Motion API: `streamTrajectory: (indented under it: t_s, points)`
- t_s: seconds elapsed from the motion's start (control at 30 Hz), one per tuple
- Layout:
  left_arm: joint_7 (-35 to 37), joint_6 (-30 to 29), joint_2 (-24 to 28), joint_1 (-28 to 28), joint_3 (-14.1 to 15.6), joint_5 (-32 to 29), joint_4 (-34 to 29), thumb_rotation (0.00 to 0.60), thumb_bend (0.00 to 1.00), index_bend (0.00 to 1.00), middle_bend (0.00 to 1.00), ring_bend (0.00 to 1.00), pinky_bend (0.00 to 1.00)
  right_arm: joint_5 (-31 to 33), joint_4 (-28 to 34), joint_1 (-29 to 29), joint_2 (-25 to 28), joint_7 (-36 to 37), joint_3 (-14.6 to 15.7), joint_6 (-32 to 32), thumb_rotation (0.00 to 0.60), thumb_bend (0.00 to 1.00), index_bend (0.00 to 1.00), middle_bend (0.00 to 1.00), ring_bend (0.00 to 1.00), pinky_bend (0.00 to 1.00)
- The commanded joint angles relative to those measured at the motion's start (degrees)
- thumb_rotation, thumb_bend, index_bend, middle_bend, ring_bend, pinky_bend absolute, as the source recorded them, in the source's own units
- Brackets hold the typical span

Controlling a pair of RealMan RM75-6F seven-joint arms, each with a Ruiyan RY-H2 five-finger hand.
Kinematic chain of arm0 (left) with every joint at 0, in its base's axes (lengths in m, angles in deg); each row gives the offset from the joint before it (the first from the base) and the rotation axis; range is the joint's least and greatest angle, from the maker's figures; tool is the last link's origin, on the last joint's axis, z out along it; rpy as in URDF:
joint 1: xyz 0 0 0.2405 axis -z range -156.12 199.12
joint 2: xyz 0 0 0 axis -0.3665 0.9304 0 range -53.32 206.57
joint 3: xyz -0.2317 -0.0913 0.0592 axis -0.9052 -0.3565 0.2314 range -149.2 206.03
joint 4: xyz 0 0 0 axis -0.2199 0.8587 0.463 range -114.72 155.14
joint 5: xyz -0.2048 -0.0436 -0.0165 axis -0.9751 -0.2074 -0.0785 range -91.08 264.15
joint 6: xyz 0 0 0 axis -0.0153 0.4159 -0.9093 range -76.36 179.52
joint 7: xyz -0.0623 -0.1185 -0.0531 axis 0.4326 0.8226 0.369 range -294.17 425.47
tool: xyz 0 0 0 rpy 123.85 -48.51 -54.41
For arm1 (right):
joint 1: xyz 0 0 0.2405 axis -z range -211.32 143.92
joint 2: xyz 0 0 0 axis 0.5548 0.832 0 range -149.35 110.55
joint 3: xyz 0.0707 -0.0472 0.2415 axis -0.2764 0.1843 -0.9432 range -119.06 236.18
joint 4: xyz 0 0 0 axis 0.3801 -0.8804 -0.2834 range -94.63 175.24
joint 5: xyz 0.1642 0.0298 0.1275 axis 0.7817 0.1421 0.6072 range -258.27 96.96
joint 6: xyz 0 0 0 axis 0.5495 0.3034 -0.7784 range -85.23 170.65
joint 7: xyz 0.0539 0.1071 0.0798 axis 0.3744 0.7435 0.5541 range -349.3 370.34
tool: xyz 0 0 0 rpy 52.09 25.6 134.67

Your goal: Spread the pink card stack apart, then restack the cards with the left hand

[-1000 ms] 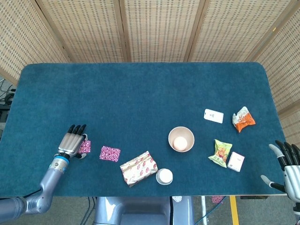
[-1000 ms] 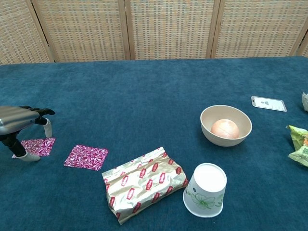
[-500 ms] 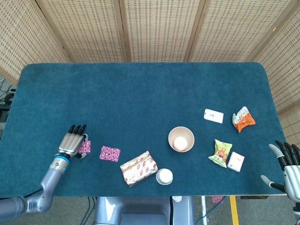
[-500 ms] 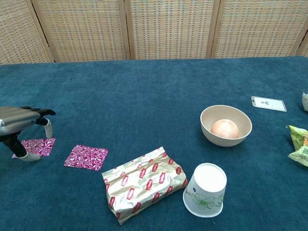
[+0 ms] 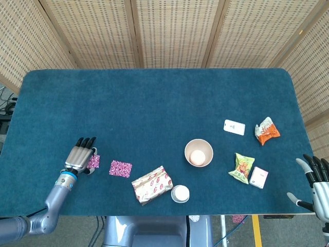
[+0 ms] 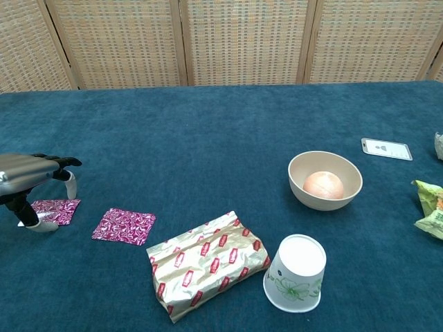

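Two pink patterned cards lie apart on the blue cloth near the table's front left. One card (image 5: pixel 120 169) (image 6: pixel 124 226) lies alone to the right. The other card (image 5: pixel 93 162) (image 6: pixel 54 210) is partly under my left hand (image 5: pixel 80 155) (image 6: pixel 31 176), which hovers over it palm down, thumb beside the card's near edge; contact cannot be made out. My right hand (image 5: pixel 314 177) sits at the front right edge, fingers spread, holding nothing; the chest view does not show it.
A gold and red wrapped packet (image 5: pixel 151 184) (image 6: pixel 208 263) lies right of the cards, with an overturned paper cup (image 5: pixel 180 193) (image 6: pixel 296 272) beside it. A bowl with an egg (image 5: pixel 198 153) (image 6: pixel 324 179), a white card (image 5: pixel 234 127) and snack packs (image 5: pixel 243 168) lie further right.
The card under my left hand has not visibly moved. The other card and the right hand have stayed in place.
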State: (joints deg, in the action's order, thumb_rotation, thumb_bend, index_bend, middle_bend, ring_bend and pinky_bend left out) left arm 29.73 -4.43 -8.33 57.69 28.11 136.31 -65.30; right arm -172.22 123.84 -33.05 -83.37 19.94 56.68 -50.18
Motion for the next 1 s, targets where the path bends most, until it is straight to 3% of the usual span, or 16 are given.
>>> streamTrajectory:
  t_s: [0.03,0.6,1.0]
  points:
    - [0.43,0.01,0.11,-0.03,-0.17,0.11,-0.17,0.555,0.28,0.4,0.0,0.0,0.0,0.04,-0.08,0.0,-0.04,0.05,-0.06,-0.03,0.6,0.13,0.13,0.1,0.0,0.0]
    - [0.91,-0.19,2.33,1.2,-0.97,3.47,-4.08,0.554,0.27,0.4,0.0,0.0,0.0,-0.06,-0.41,0.05,-0.08,0.34,-0.12,-0.24,0.6,0.13,0.12,0.1,0.0,0.0]
    - [-2.65,-0.01,0.54,4.57,-2.17,4.36,-8.21,0.554,0.27,0.4,0.0,0.0,0.0,-0.01,-0.07,0.4,0.03,0.12,-0.07,-0.64,0.6,0.13,0.12,0.1,0.0,0.0]
